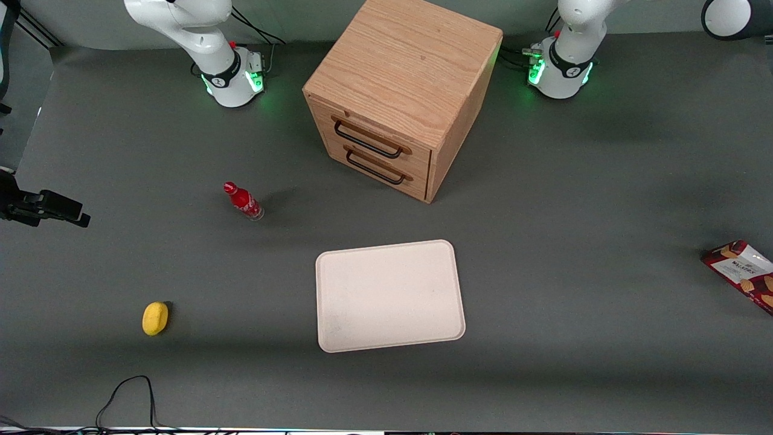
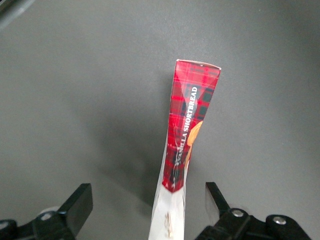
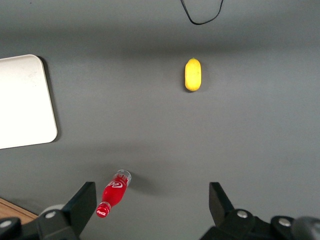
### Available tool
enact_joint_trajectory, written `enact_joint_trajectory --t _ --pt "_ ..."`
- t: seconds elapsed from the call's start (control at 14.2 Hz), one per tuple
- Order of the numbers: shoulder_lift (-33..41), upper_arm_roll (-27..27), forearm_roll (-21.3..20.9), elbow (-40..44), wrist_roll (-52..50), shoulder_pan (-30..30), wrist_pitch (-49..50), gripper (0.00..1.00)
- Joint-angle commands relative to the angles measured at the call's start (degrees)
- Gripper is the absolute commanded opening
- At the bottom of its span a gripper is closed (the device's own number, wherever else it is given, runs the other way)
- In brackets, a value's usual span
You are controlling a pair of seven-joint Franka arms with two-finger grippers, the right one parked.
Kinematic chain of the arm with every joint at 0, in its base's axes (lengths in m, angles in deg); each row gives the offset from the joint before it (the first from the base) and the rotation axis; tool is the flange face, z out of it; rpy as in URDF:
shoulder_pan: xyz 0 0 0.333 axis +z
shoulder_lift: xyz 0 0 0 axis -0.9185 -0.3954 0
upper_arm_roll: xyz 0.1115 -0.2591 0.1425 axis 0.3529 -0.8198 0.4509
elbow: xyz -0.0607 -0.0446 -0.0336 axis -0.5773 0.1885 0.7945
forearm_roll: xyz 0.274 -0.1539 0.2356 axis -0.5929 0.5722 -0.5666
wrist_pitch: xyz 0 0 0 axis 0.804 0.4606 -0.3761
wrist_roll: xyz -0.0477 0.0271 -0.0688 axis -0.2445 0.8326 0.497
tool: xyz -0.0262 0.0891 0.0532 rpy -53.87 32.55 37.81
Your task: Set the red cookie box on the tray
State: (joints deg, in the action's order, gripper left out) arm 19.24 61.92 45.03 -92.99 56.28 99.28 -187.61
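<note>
From the front, the one red cookie box [image 1: 741,273] is lying at the very edge of the table mat at the working arm's end, partly cut off by the frame. Its long axis is running diagonally, the visible end pointing toward the middle of the table and away from the camera. The one tray [image 1: 390,295] is sitting near the middle, well apart from the box, with bare grey mat between them. One wooden two-drawer cabinet [image 1: 403,92] is standing farther from the camera than the tray. One red soda bottle [image 1: 243,201] and one yellow lemon [image 1: 155,318] are lying toward the parked arm's end.

In the left wrist view, the gripper [image 2: 150,206] is hovering above the red cookie box [image 2: 190,120], fingers spread wide, one on each side and not touching it. The box is stretching lengthwise away from the fingers.

In the right wrist view, a tray corner [image 3: 25,102], the bottle [image 3: 114,193] and the lemon [image 3: 192,74] are showing.
</note>
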Motion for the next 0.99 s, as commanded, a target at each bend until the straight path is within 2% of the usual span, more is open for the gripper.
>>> enact_joint_trajectory --t 0.0,0.14,0.42,0.49,0.56,0.63,0.92 --pt "-0.5 0.0 0.8 -3.0 -1.2 -0.5 -5.3 1.00" --pt "-1.7 -0.1 1.5 -3.7 -1.2 -0.6 -8.7 1.00" --pt "-2.4 -0.1 1.5 -3.7 -0.6 -0.6 -8.9 1.00" --pt "-2.4 -0.1 1.5 -3.7 -0.6 -0.6 -8.8 0.74" --pt "-2.4 -0.1 1.4 -3.6 -0.6 -0.9 -8.7 0.34" --pt "-2.4 -0.1 1.3 -3.6 -0.6 -1.4 -8.3 0.00" --pt "-2.3 -0.1 0.9 -3.6 -0.1 -1.4 -7.9 0.00"
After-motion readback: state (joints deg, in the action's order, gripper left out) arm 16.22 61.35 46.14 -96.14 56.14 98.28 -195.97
